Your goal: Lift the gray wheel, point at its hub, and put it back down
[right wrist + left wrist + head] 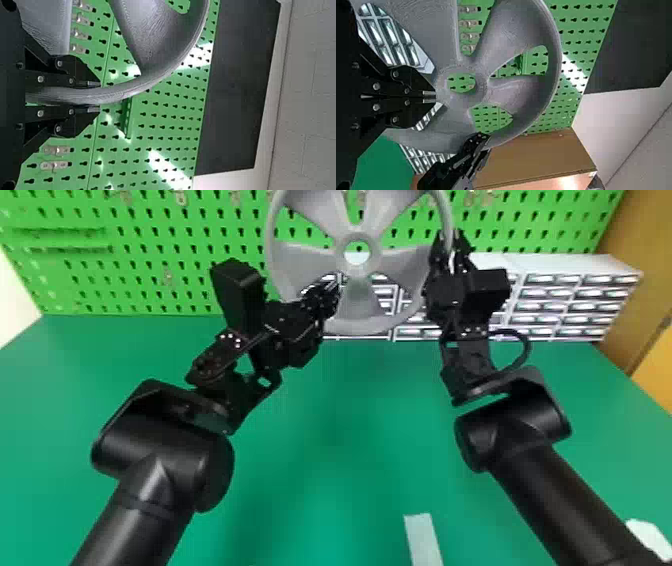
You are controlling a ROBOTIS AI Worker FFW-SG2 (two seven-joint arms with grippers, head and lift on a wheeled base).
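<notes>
Gray wheel rim (360, 326) in right pincer (454, 240)

The scene is brightly lit, though the light's source cannot be told. Soft, blurred-edged shadows are spread over the middle of the green table (360, 415), and dull highlights are laid along the rounded black casing of the left arm (165, 455). In both wrist views, the green pegboard (158, 138) is crossed by white streaks of glare. In the left wrist view, a pale, washed-out glow is cast on the brown cabinet (534, 158).
</notes>
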